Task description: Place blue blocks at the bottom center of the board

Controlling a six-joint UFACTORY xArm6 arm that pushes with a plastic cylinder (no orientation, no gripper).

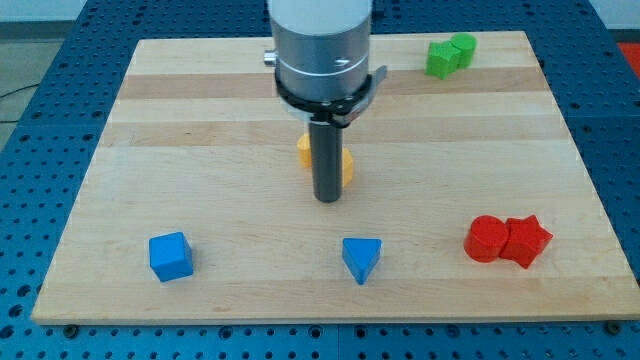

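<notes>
A blue cube (171,256) sits near the board's bottom left. A blue triangular block (361,259) sits at the bottom centre. My tip (328,200) is at the board's middle, above the blue triangular block and apart from it, and up and to the right of the blue cube. The rod stands in front of a yellow block (304,152) and hides most of it.
Two green blocks (450,55) touch each other at the top right. A red cylinder (486,239) and a red star-shaped block (527,241) touch at the bottom right. The wooden board (200,130) lies on a blue perforated table.
</notes>
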